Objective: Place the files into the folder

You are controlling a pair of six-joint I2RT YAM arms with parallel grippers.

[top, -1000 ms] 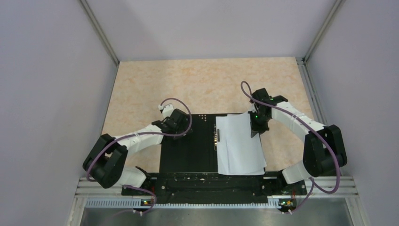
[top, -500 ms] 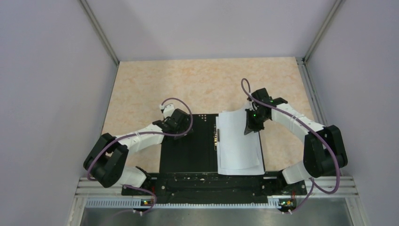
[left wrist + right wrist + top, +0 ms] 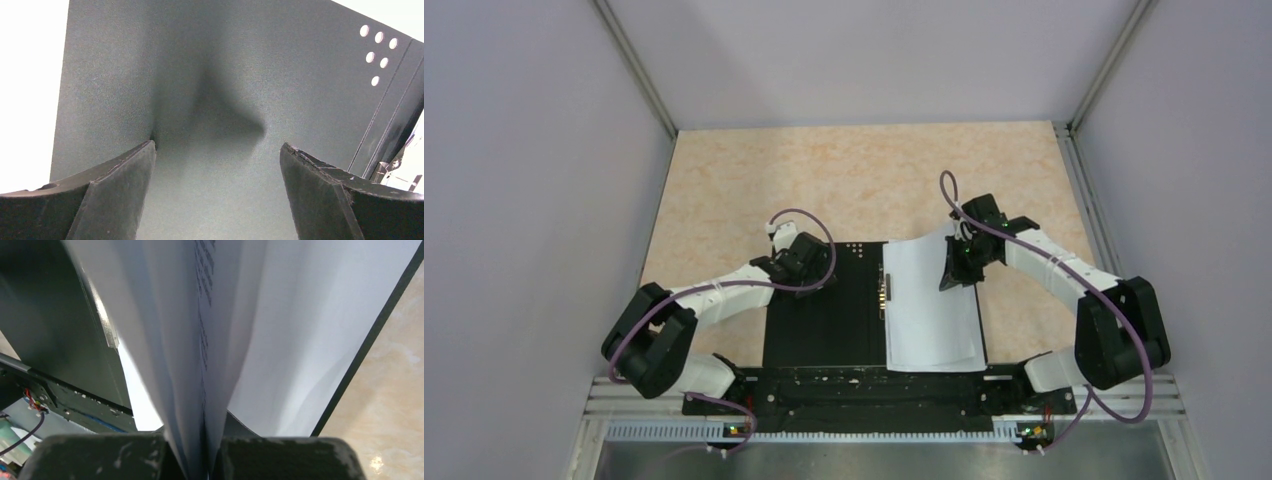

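1. Right gripper (image 3: 952, 272): we note the jaws closed flat on the files (image 3: 929, 320), pinching them at their far right corner. Only paper sits between the jaws.
2. Files: white sheets lying on the right half of the open folder (image 3: 824, 320). Their near end rests flat on the black inner face. The far right corner is raised off it and curls up in the grip.
3. From the right wrist we see at least two sheets fanning out from the pinch, with a thin line of small dark print running down the crease between them.
4. Folder: open and flat on the table (image 3: 844, 180), spine pointing away from the arms, both black inner faces up. A narrow black strip of the right cover shows beyond the files' right edge.
5. Spine clip (image 3: 887, 290): metal, sitting between the bare left face and the files' left edge.
6. Left gripper (image 3: 809, 268): jaws wide apart, holding nothing, low over the far end of the left inner face. We cannot tell whether the tips touch it.
7. From the left wrist we log a small cluster of punched holes (image 3: 378, 50) in the black face near the spine.
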